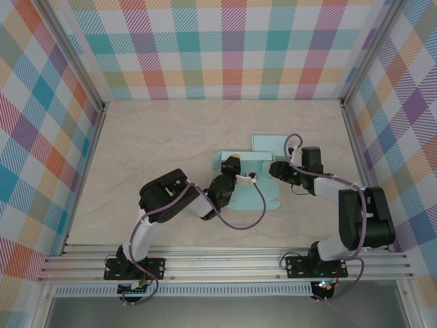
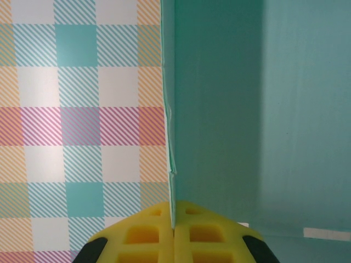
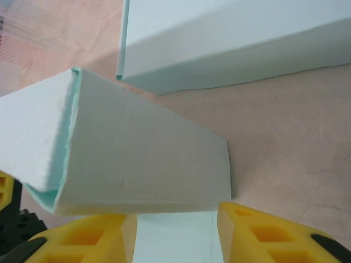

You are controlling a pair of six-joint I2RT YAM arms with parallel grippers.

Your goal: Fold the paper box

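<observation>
Nearest the bases, in the top view, both arms reached inward to the paper box, which lay part-folded on the table about midway between them. The left gripper met it from the left and the right gripper from the right, so neither was clearly the nearer. The sheet's long axis ran away from the bases.

The left wrist view gave what the overhead could not: the left gripper's yellow fingers were pinched flat together on the thin edge of an upright teal panel, the plaid wall beyond it.

In the right wrist view the right gripper stood with its jaws apart, nothing clamped. A flat strip of the sheet lay between them, and a creased, half-raised flap sat just ahead, leaning left. Farther on, another wall of the box crossed the frame.

My reading: the coming fold depends on that flap lying straight ahead of the opened right jaws — while the left kept the panel upright.
</observation>
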